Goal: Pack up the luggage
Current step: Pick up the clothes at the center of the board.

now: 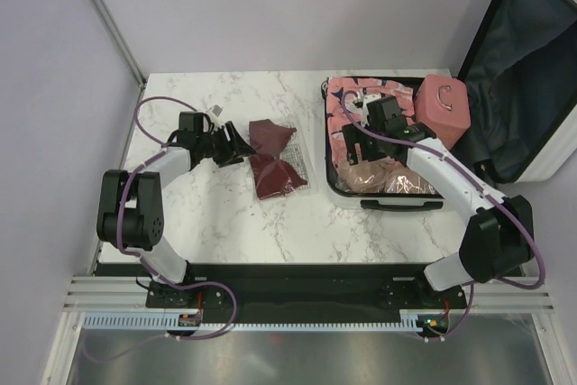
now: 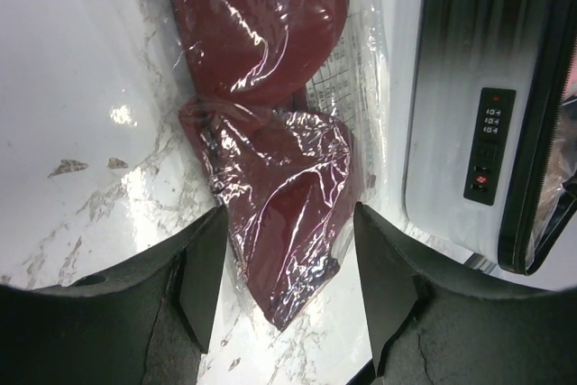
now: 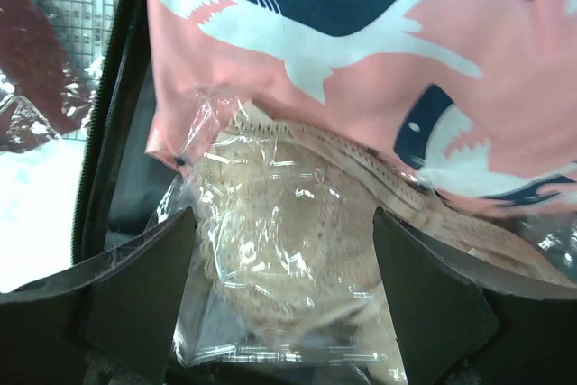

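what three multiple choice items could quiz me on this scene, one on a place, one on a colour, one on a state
1. Where is the red bag?
A inside the luggage
B on the table, left of the luggage
C on the raised lid

2. What colour is the shark cloth?
A pink
B green
C yellow

3. How is the luggage?
A zipped shut
B upright on its wheels
C lying open, lid raised

Answers: 1 B, it lies on the marble beside the shell; 2 A, pink shows between the sharks; 3 C, the lining and contents are in view.
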Robot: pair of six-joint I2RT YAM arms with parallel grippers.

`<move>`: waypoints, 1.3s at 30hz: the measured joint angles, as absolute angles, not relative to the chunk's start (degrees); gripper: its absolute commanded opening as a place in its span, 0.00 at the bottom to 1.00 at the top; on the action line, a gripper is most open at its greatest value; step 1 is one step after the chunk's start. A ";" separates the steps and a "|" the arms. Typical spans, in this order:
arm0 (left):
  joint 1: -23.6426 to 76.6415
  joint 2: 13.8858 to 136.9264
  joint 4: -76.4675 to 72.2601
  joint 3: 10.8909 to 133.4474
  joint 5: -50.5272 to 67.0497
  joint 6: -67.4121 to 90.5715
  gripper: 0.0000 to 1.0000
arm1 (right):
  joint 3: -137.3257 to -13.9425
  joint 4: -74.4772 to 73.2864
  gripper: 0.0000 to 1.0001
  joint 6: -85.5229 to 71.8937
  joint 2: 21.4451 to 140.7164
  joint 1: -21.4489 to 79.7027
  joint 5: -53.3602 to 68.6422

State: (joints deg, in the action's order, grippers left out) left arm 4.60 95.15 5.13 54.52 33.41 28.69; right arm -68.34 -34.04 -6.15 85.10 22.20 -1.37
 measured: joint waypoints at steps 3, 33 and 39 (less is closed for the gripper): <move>4.62 95.46 2.92 54.15 33.91 29.15 0.65 | -70.32 -37.04 0.90 -6.13 82.78 22.20 -1.39; 4.84 110.87 -16.84 56.99 28.60 37.87 0.67 | -79.02 -38.83 0.90 -9.32 81.12 21.58 1.87; 6.35 112.71 -18.15 59.24 29.10 40.99 0.46 | -78.96 -38.52 0.90 -10.48 82.00 21.58 3.42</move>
